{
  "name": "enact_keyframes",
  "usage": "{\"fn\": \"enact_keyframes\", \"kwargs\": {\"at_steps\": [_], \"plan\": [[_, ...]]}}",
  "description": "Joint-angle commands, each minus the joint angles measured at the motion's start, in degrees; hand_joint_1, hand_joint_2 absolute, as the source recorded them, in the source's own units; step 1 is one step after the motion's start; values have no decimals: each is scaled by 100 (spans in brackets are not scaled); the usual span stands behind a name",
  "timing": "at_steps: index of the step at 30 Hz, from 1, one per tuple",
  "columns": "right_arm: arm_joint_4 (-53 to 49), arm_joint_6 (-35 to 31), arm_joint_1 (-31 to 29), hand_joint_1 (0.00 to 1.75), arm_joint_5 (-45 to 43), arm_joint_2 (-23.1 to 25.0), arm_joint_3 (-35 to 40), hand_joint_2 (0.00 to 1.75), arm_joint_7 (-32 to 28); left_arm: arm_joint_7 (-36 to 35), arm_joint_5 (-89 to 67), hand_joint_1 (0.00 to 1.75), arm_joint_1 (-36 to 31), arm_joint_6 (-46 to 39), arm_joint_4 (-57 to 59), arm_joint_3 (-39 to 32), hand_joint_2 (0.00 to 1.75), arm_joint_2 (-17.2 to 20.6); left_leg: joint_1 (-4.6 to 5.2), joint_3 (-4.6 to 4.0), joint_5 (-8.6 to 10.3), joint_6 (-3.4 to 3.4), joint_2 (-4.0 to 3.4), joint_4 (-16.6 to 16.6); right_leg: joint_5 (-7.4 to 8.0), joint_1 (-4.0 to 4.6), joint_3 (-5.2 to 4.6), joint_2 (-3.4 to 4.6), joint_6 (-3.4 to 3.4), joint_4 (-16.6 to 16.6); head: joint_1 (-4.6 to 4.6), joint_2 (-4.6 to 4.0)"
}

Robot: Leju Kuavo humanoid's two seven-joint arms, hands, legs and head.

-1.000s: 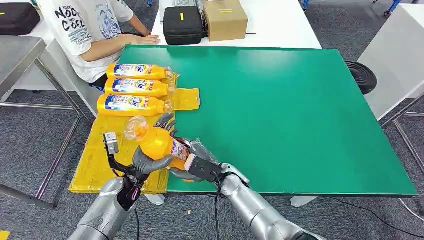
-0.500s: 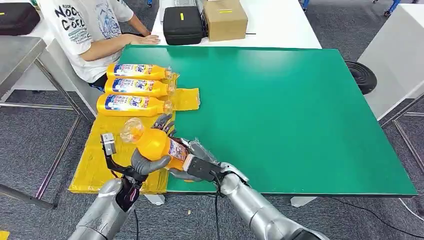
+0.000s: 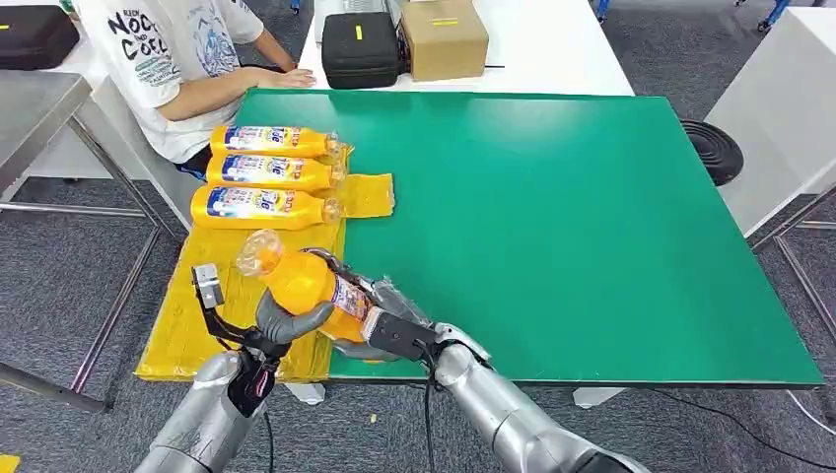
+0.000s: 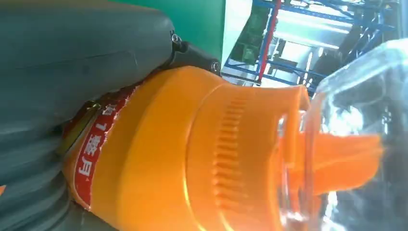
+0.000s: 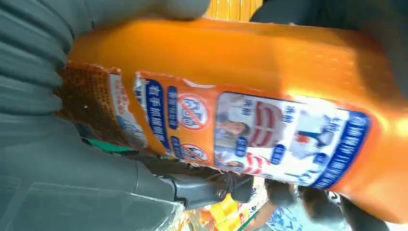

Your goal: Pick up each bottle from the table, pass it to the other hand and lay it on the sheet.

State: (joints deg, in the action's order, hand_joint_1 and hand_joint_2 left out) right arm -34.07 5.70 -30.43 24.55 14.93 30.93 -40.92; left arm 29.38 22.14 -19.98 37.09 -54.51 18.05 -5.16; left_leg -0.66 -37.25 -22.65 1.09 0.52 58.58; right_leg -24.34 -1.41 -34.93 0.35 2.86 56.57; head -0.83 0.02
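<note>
The orange plastic bottle with the clear cap (image 3: 301, 284) is held in the air above the near left corner of the green table (image 3: 552, 217), over the near edge of the yellow sheet (image 3: 197, 305). Its long axis runs from near right to far left, cap end pointing far left toward the sheet. Only one hand is closed on it: your left hand (image 3: 288, 320) grips the shoulder below the cap, and your right hand (image 3: 380, 313) is letting go of the labelled base end. The left hand is nearer the sheet. Three matching orange bottles (image 3: 264, 170) lie side by side on the far part of the sheet, caps to the right. Judge the transfer unfinished until the right hand lets go.
</note>
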Motion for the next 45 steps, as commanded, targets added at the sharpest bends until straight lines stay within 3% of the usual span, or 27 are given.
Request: {"fn": "enact_keyframes", "kwargs": {"at_steps": [1,15,20,26,27,34,39,42,45], "plan": [[633,-43,-54,0,48,31,67,0,92,17,-61,175,-306,11,-94,284,175,-52,-6,21,-8,-1,12,0,-12,10,31,-20,-14,-5,0,0],[369,-241,65,0,153,-102,-284,0,156,135,-531,175,-366,-462,-48,73,175,80,-8,23,-8,-2,17,1,-13,12,34,-25,-16,-5,-2,0],[-149,-411,296,0,272,-318,-558,0,191,323,-1242,175,-335,-1074,-95,-187,175,252,-4,9,-2,-1,12,-1,-5,6,16,-16,-10,-4,0,0],[-741,-413,524,0,427,-452,-846,0,230,432,-1785,175,-239,-1356,-161,-474,175,376,-8,48,-22,-3,-1,1,-19,14,57,-9,-28,-6,-4,0],[-741,-413,524,0,427,-452,-846,0,230,432,-1785,175,-239,-1356,-161,-474,175,376,-4,13,-6,-2,3,-1,-6,7,19,-7,-12,-4,0,0],[-1434,-431,834,0,519,-550,-991,0,284,434,-2301,175,-276,-1792,-396,-637,175,570,-6,26,-15,-2,2,2,-14,10,34,-10,-19,-2,0,0],[-1892,-469,1114,0,583,-637,-1202,0,390,166,-3359,175,-661,-2403,-827,-594,175,942,-8,2,-6,-3,10,7,-7,10,11,-14,-14,3,0,0],[-2189,-497,1311,0,611,-698,-1372,0,449,-200,-4485,175,-1095,-2766,-779,-251,175,1318,-9,-4,-2,-3,16,7,-6,11,6,-20,-13,4,2,0],[-2491,-485,1528,0,644,-736,-1554,0,476,-512,-5367,175,-1664,-2574,-385,261,175,1677,-10,3,-5,-4,18,9,-10,13,14,-24,-17,7,-2,0]]}}
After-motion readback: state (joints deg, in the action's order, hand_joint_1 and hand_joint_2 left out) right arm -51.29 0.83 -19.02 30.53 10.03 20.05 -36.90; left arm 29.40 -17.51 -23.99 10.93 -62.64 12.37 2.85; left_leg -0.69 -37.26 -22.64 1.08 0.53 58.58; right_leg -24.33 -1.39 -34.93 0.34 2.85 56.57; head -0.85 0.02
